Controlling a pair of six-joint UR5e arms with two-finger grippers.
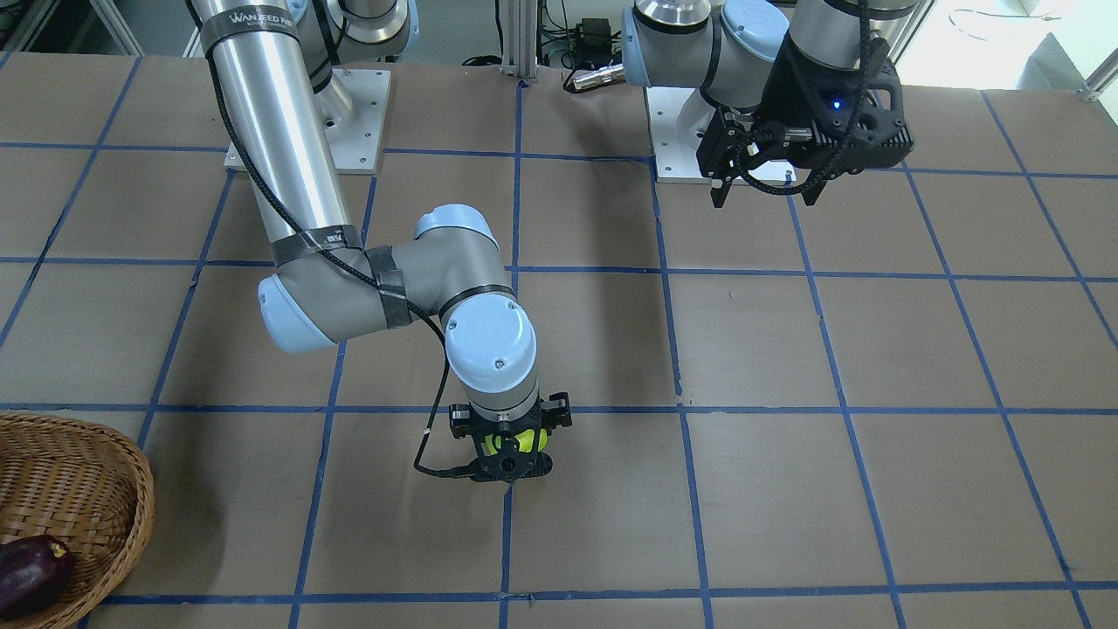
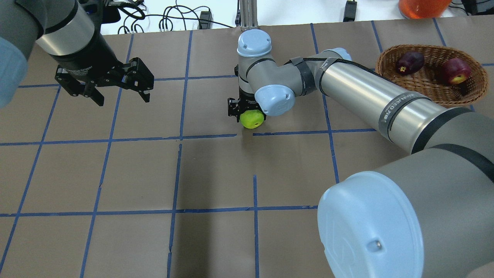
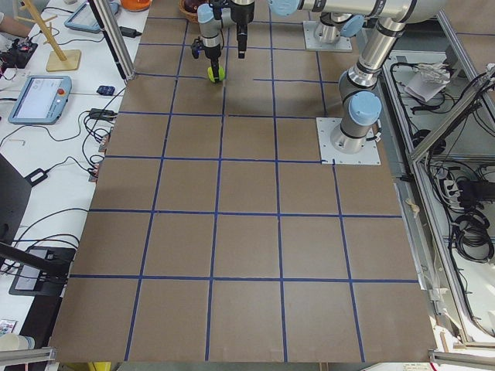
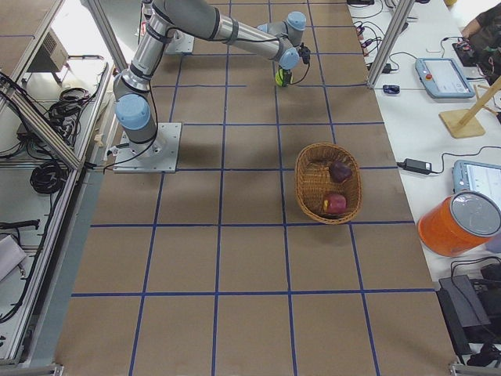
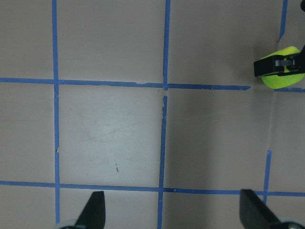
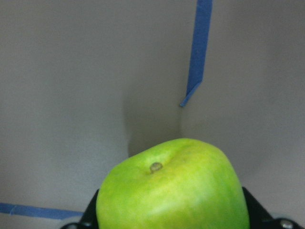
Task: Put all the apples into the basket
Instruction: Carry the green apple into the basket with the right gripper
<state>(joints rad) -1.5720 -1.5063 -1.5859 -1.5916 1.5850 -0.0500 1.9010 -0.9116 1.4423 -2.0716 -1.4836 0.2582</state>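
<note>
The lime green apple (image 2: 251, 119) sits between the fingers of my right gripper (image 2: 247, 114) near the table's middle. It fills the bottom of the right wrist view (image 6: 176, 191), with a dark finger touching it on each side. The gripper is shut on it, low over the table. The wicker basket (image 2: 428, 49) stands at the far right and holds the maroon apple (image 2: 410, 61) and the red apple (image 2: 456, 71). My left gripper (image 2: 123, 101) hangs open and empty above the far left of the table. The left wrist view shows its spread fingertips (image 5: 95, 205) and the green apple (image 5: 283, 78).
The table is brown paper with a blue tape grid. An orange container (image 2: 422, 5) stands beyond the basket, off the table. An aluminium post (image 2: 247, 13) rises at the far edge. Cables and tablets (image 4: 442, 77) lie on a side bench.
</note>
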